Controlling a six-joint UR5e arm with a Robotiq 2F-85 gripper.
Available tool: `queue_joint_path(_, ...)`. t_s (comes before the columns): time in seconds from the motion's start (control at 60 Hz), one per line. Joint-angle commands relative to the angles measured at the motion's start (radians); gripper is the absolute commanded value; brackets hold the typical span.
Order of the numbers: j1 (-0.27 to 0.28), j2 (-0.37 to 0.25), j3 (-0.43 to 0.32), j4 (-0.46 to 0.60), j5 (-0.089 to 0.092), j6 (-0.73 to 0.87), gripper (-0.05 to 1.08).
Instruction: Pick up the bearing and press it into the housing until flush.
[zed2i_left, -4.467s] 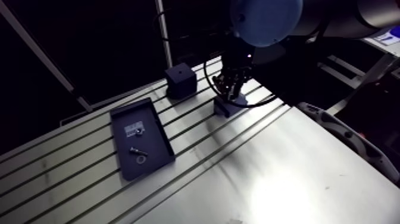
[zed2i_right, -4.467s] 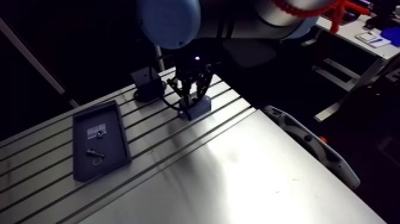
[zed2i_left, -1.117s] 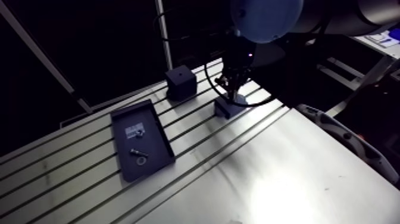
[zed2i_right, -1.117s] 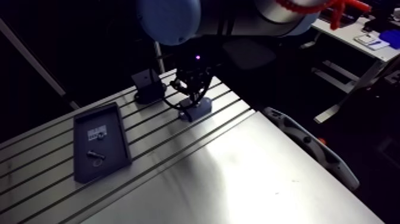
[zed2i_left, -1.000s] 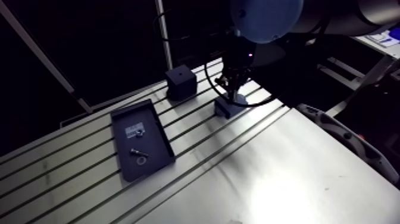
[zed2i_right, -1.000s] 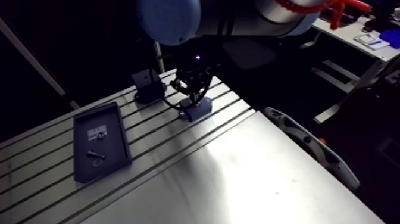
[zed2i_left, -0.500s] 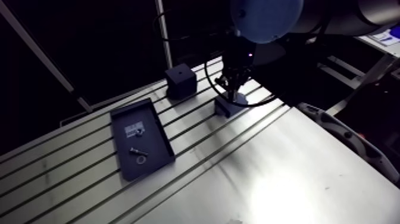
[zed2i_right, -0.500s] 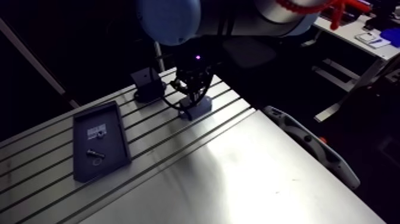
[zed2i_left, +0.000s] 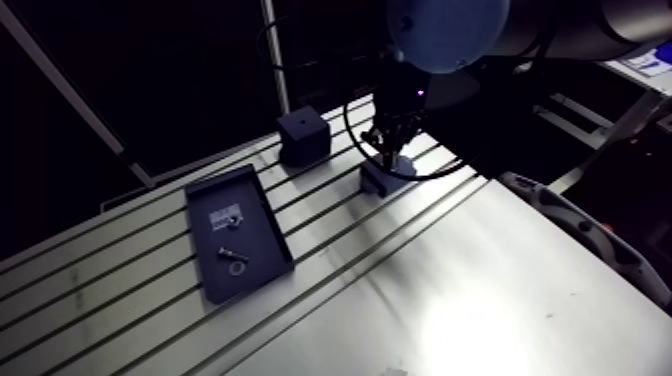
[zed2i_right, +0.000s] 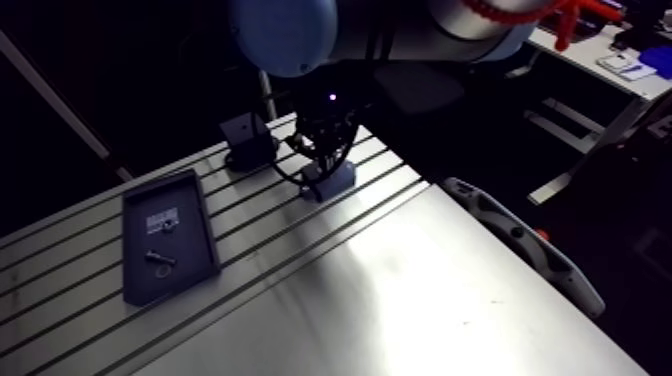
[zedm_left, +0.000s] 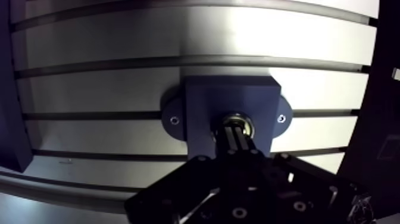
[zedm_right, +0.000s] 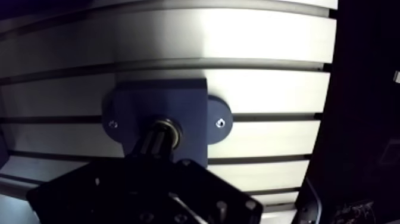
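Jaws: the gripper (zedm_left: 238, 132) has its two fingers (zedm_left: 233, 140) closed together with nothing pinched between them; the joined tips sit end-on on the bearing.
Bearing: the bearing (zedm_left: 237, 119) lies in the housing's bore, directly under the fingertips, and only its bright rim shows around them.
Housing: the housing (zedm_left: 232, 95) is a dark block with two screw ears, sitting flat across the slots of the table (zedm_left: 178, 36).
Why held so: judged from this, closed fingers make a blunt ram, so the push goes straight down the bore instead of tipping the ring.
Seating: the rim looks near level with the block's top face, but I cannot tell whether it is fully flush.
Arm pose: in the arm view the wrist comes down steeply from the top centre of the frame, the gripper near upright over the housing, centre-right.
Tray: a dark tray (zed2i_left: 262, 222) lies left of centre, well apart, holding a label (zed2i_left: 225, 215), a bolt (zed2i_left: 232, 255) and a ring (zed2i_left: 237, 268).
Cube: a dark cube (zed2i_left: 303, 135) stands just up-left of the housing.
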Motion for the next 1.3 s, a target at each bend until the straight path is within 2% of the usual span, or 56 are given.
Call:
queue_joint_path(0.017, 0.0, 0.0, 0.0, 0.0, 0.0, -0.002, 1.08)
queue_joint_path(1.3, 0.0, 0.001, 0.012, -0.012, 0.002, -0.003, 1.08)
